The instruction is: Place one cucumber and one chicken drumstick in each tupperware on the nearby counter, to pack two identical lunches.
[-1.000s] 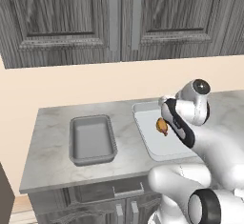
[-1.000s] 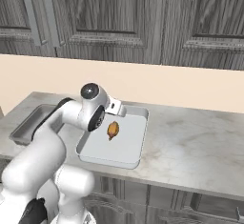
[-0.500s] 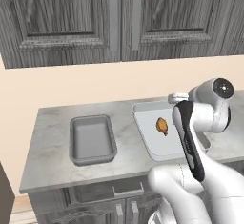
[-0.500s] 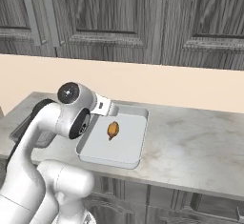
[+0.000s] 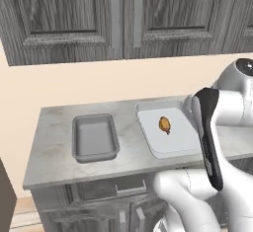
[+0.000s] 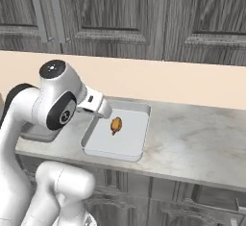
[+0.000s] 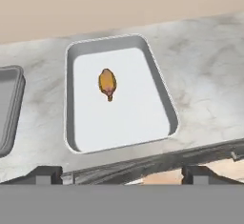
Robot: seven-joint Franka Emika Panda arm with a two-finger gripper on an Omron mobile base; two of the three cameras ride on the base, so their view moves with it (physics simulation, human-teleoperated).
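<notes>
The gripper [image 7: 121, 173] is spread to its full width and grips nothing. Beyond and between its fingertips [image 7: 45, 173] lies the larger white-floored tray [image 7: 162, 92] on the counter [image 7: 209, 75]. A chicken drumstick [image 7: 107, 83] rests on the tray floor, left of centre and toward its far end. The smaller grey tray [image 5: 95, 137] sits apart, beyond the left fingertip.

End effector [image 7: 122, 174] raised, fingers wide apart, empty.
</notes>
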